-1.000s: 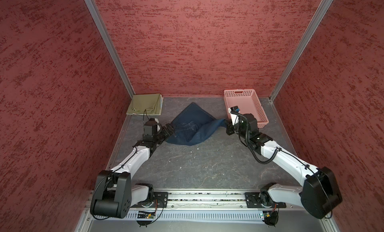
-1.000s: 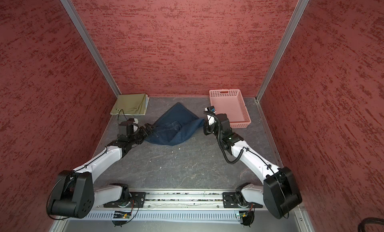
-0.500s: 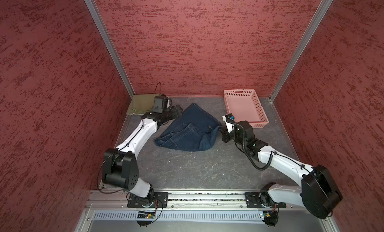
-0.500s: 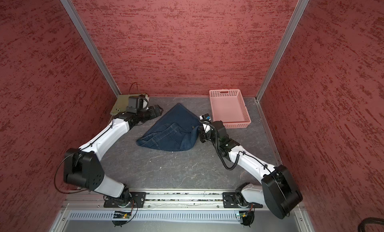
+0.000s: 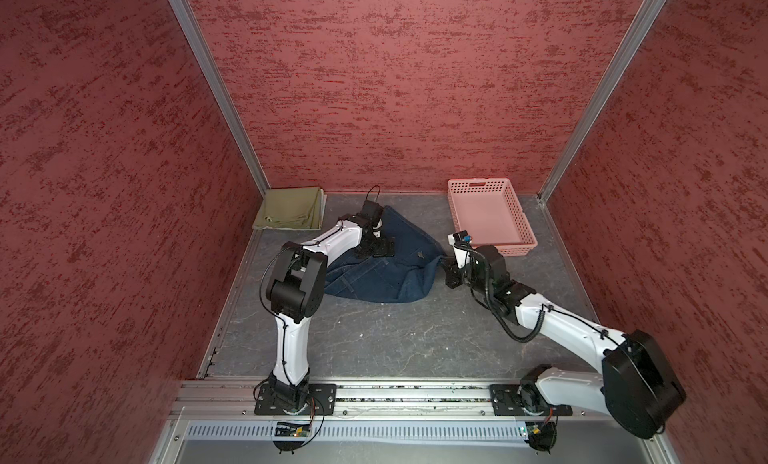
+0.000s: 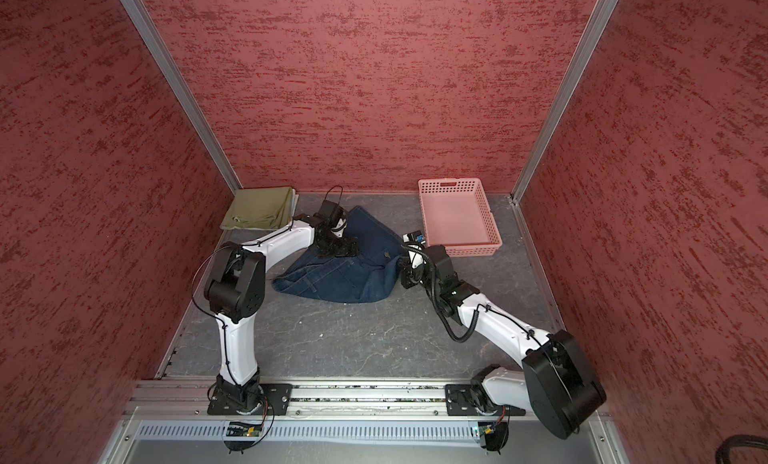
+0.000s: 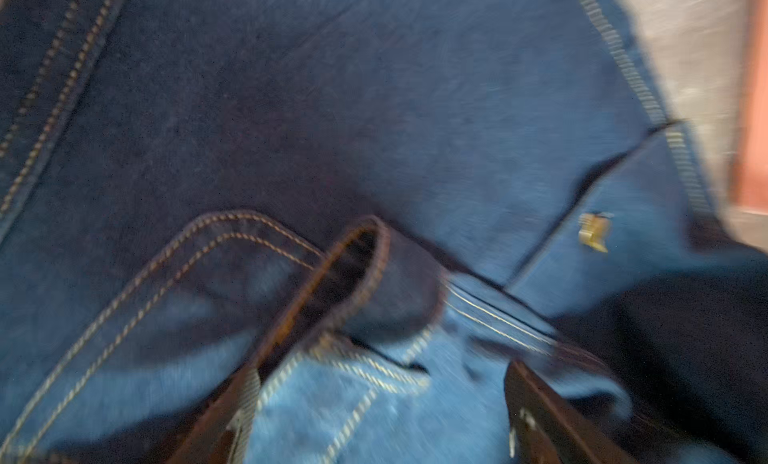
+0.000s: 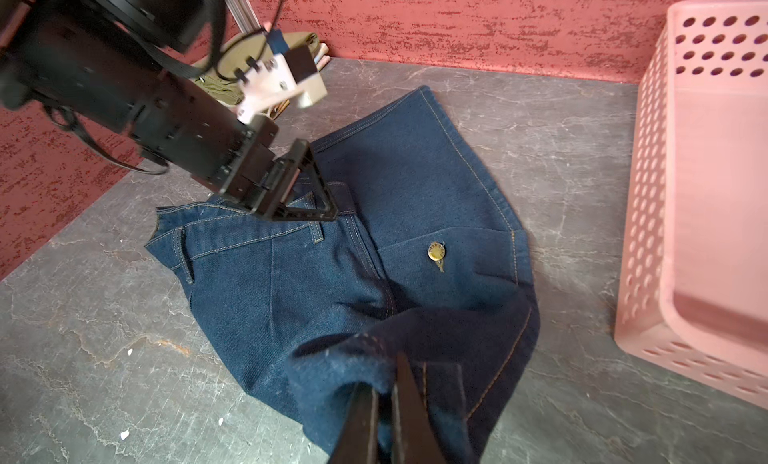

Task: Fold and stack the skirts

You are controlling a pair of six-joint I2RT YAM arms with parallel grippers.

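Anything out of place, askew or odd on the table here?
Only the denim skirt: it lies crooked and rumpled mid-table, one edge bunched up in the shut right hand, the open left hand at its waistband. The olive skirt sits neatly folded in the far left corner; the pink basket looks undamaged.

No text I can read. Brass button on denim skirt carries embossed marks round its face, maybe lettering, too small for me to make out.
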